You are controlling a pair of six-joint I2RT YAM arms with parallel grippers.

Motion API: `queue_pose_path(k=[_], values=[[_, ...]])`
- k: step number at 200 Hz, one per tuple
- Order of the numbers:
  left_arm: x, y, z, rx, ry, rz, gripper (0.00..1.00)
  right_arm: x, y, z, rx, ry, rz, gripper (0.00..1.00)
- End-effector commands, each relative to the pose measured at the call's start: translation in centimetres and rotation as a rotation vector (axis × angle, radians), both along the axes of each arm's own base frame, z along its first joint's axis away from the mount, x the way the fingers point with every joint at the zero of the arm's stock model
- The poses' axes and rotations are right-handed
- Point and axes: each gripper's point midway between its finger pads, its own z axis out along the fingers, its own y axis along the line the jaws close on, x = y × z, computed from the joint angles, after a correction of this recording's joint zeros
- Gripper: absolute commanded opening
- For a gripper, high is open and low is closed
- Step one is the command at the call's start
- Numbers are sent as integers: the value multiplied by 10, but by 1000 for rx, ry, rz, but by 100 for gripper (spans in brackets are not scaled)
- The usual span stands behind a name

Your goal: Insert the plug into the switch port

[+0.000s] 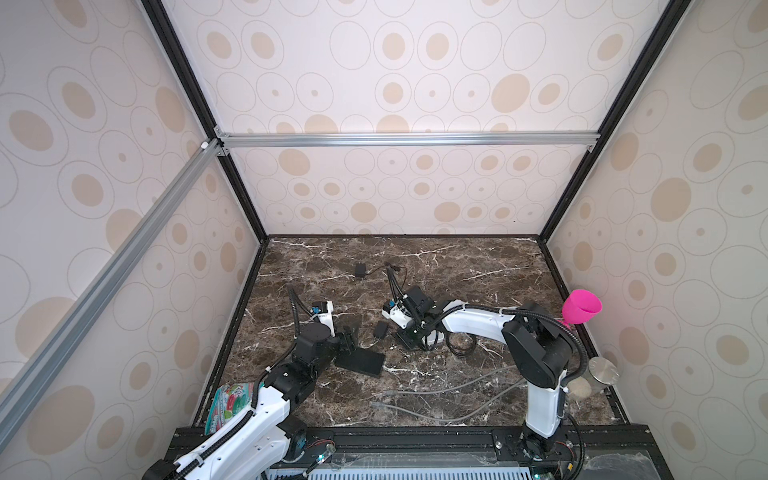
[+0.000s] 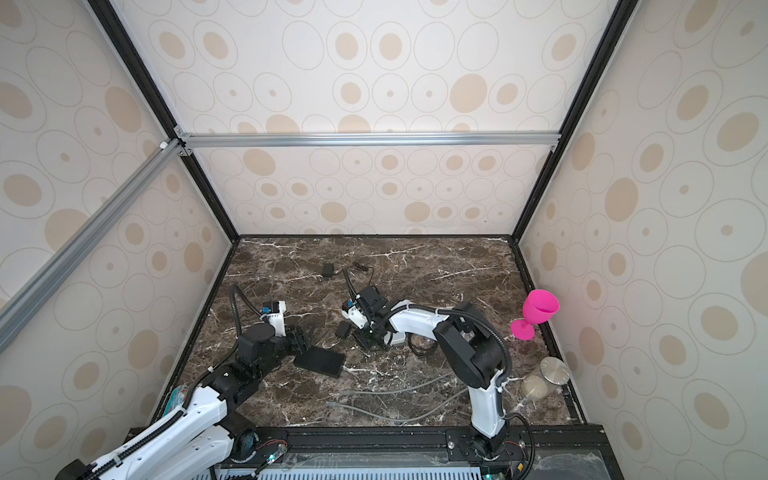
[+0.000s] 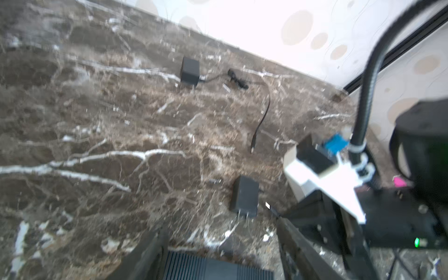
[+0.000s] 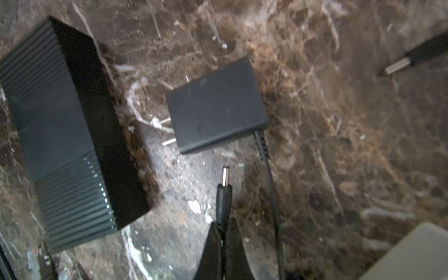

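Right gripper (image 4: pixel 223 226): I see it pinched on the plug (image 4: pixel 224 194) — tip near the adapter (image 4: pixel 215 106), apart from the switch (image 4: pixel 60 145).
Left gripper (image 3: pixel 218 238): spread wide around the switch's end — contact unclear.
Jar (image 1: pixel 598 376): contents unclear.

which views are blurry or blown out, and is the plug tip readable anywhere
Left wrist view: slightly soft, blurrier at the near gripper and arm, with the wall bright but its beige circles still showing. Right wrist view: slightly soft, worse toward the edges, but the plug in the right gripper reads clearly, metal tip included. Both top views: sharp and evenly lit, though the black switch has little contrast against the dark marble table.
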Motion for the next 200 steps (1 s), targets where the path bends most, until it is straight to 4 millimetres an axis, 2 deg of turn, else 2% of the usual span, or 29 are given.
queue_pose_path(k=[1,31,71,109,138,200], values=[[-3,4,-8,8,25,13,71,-5,9,-2,26,49,18,0],[3,14,-10,66,-37,45,70,-22,13,-2,57,62,49,0],[6,26,-27,178,-21,74,70,-47,19,-3,73,70,93,0],[6,22,-38,206,33,41,72,-56,24,-1,76,65,116,0],[5,20,-46,236,72,21,72,-70,28,1,75,66,149,0],[6,19,-51,266,88,4,72,-85,8,10,75,37,136,0]])
